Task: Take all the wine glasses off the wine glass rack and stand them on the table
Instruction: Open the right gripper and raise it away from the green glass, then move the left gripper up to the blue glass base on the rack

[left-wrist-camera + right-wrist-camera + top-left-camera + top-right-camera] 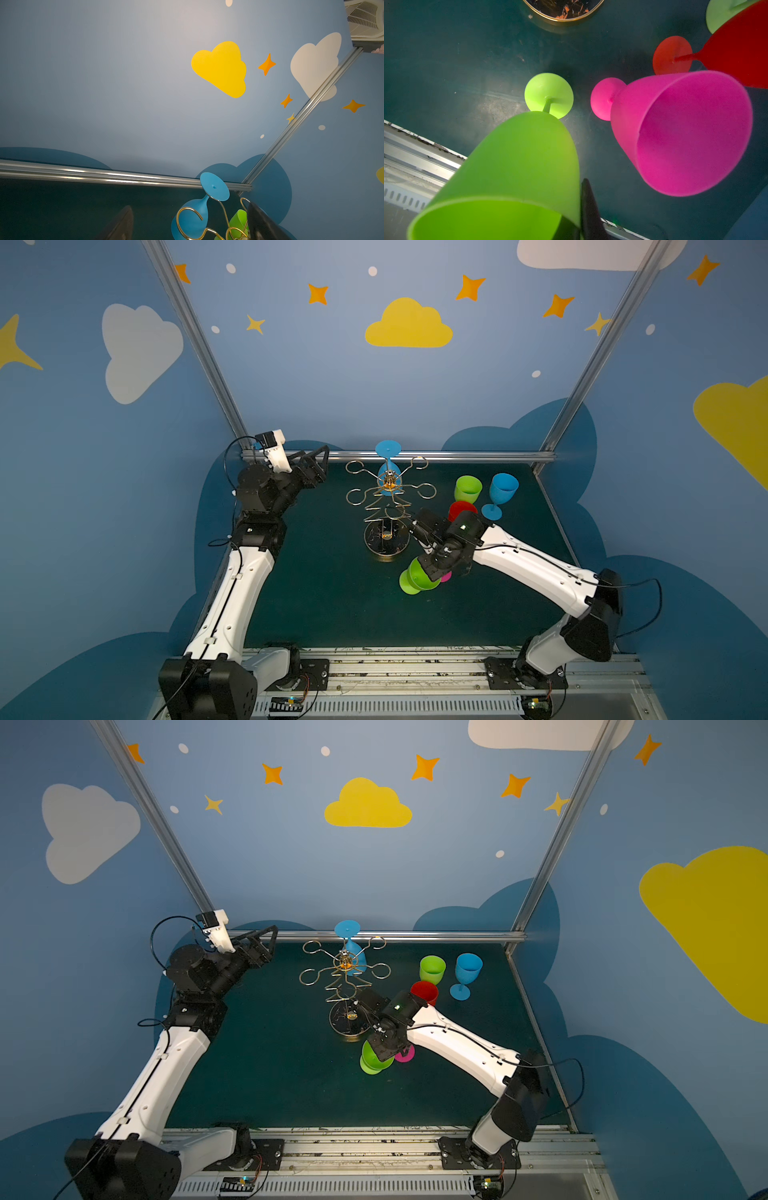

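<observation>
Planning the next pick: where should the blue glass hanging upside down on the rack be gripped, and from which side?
Probably the blue glass by its bowl, just under the wire loop, coming from the left, where the open left end effector is. Its foot sits atop the rack loop and the stem is thin, so the hanging bowl is the free part.

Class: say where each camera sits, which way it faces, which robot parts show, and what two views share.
Top views: high at the front, looking down over the table; left arm and right arm show.
Left wrist: on the left arm, facing the back wall past the hanging blue wine glass; two fingers show.
Right wrist: on the right arm, looking down over its pinched green wine glass; one finger shows.
Shared: top and left wrist views show the wine glass rack.
</observation>
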